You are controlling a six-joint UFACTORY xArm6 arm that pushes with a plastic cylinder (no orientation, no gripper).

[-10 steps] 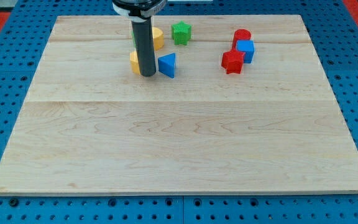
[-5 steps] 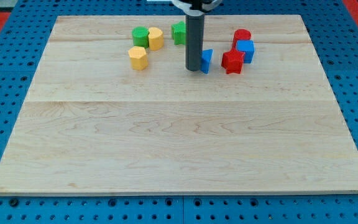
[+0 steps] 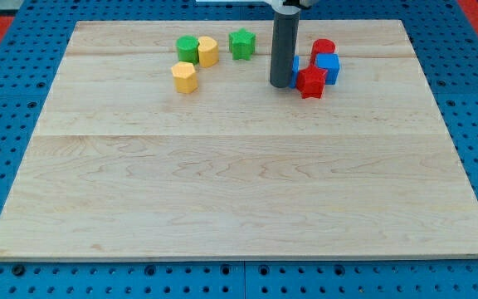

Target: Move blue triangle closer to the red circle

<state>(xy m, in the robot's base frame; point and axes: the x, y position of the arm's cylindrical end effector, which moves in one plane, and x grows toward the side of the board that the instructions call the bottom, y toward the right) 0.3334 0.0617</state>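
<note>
My tip point(image 3: 281, 85) rests on the board at the upper middle right. The blue triangle point(image 3: 295, 68) is right against the rod's right side, mostly hidden behind it, and touches the red star-shaped block point(image 3: 310, 82). The red circle point(image 3: 323, 47) sits just up and right of them, with a blue cube point(image 3: 328, 66) below it, touching the red star. The triangle lies a short way down-left of the red circle.
A green star block point(image 3: 241, 43) lies to the left of the rod near the view's top. Further left are a green cylinder point(image 3: 187, 49), a yellow block point(image 3: 208, 51) and a second yellow block point(image 3: 185, 76). The wooden board point(image 3: 239, 183) sits on blue pegboard.
My tip has moved rightwards, pushing the blue triangle from beside the yellow block across to the red star, close to the red circle. The other blocks have stayed put.
</note>
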